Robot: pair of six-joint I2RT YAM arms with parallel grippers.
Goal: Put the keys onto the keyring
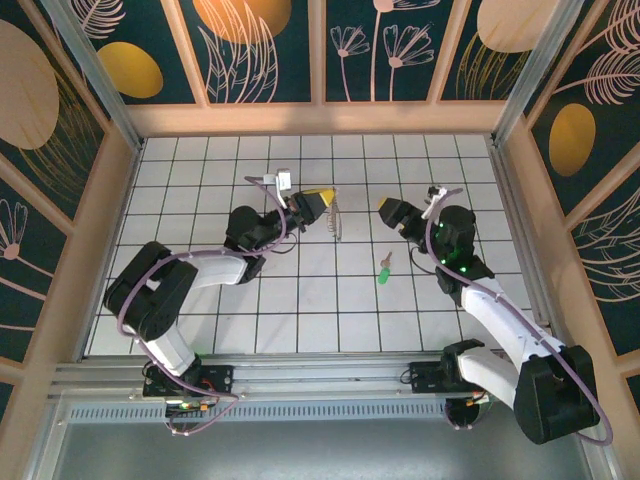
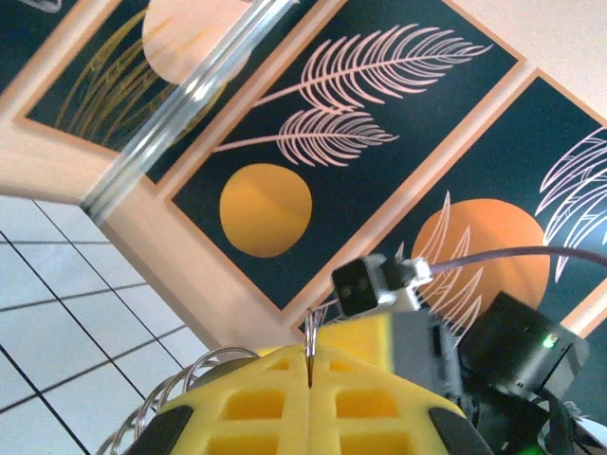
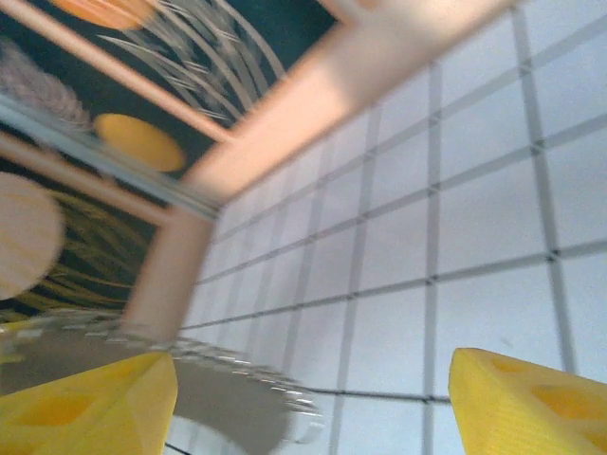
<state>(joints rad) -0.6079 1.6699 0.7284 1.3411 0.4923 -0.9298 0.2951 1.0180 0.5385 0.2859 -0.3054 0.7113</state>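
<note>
The green-headed key (image 1: 384, 271) lies flat on the white tiled floor, right of centre, with its short blade pointing away from the arm bases. My left gripper (image 1: 326, 206) is shut on the keyring (image 1: 338, 224), a thin pale loop hanging past its yellow tips. In the left wrist view the yellow fingers (image 2: 247, 403) press together with the ring's wire edge (image 2: 310, 343) sticking up from the seam. My right gripper (image 1: 390, 212) hovers about one tile to the right of the ring and farther from the arm bases than the green key. Its yellow fingers (image 3: 531, 403) stand wide apart with nothing between them. The tiny silver keys are too small to tell.
A wooden rim (image 1: 320, 118) and painted panels wall in the tiled floor (image 1: 300, 310). A metal coil (image 2: 156, 403) shows beside the left fingers. A blurred grey shape (image 3: 218, 403) lies low in the right wrist view. Purple cables (image 1: 170, 262) run along both arms.
</note>
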